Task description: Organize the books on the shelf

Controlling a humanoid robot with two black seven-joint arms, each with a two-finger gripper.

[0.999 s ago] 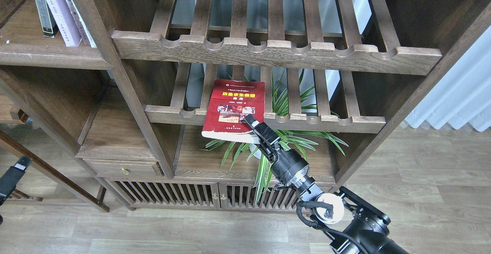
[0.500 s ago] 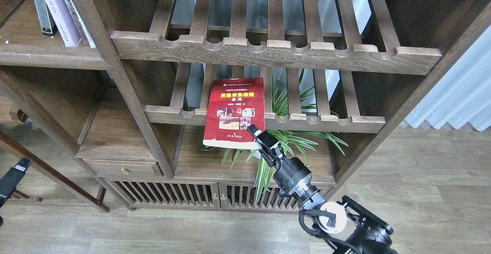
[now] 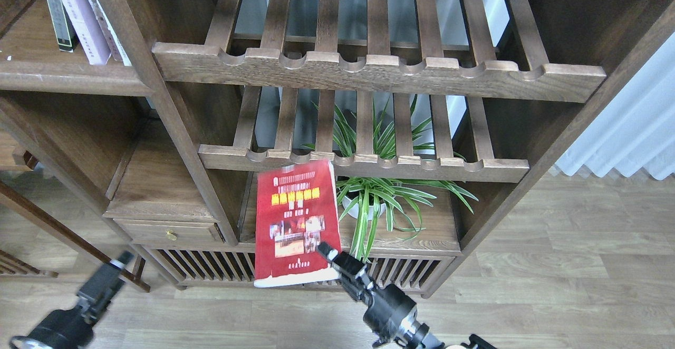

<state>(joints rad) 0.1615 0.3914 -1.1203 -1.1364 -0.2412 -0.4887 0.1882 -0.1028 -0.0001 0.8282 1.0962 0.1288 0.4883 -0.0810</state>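
My right gripper [image 3: 328,252] is shut on the lower right corner of the red book [image 3: 295,222] with small photos. It holds the book face-up in front of the low cabinet, clear of the slatted racks. Two more books stand on the solid dark-brown shelf [image 3: 68,77] at the top left: a black-edged one [image 3: 57,17] and a white-and-lavender one [image 3: 80,19]. My left gripper [image 3: 113,270] is low at the bottom left, over the floor, dark and too small to tell whether it is open.
A thin white book [image 3: 113,35] leans next to the lavender one. Two slatted racks with scalloped rails [image 3: 369,69] fill the middle. A potted spider plant [image 3: 379,196] stands under the lower rack, just right of the red book. A drawer unit [image 3: 163,217] is at the left.
My right gripper has pulled the red book off the lower slatted rack, down and to the left. My left arm has moved down at the bottom left.
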